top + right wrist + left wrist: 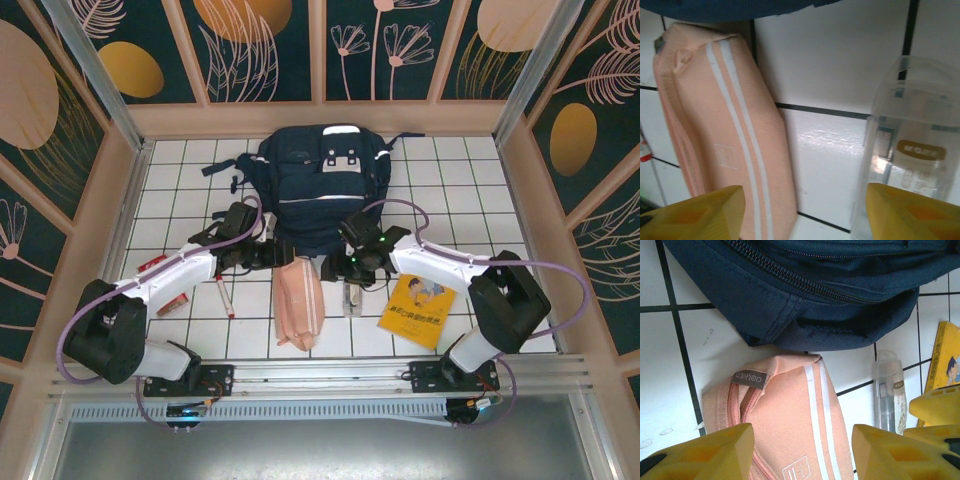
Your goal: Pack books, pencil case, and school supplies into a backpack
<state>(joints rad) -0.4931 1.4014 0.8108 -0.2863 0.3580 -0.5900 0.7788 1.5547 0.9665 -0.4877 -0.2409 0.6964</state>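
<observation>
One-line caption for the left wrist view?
Left gripper open over the pencil case, backpack beyond, clear case beside it.

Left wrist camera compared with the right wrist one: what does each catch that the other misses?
Left wrist, not right: the zip along the backpack, the yellow edge of the book, and the zip on the pencil case. Right wrist, not left: a small red-and-white sliver at the frame's left edge, too cut off to identify. Both: the pencil case with its white stripes, the clear case beside it, a blue edge of the backpack, and the white tiles.
</observation>
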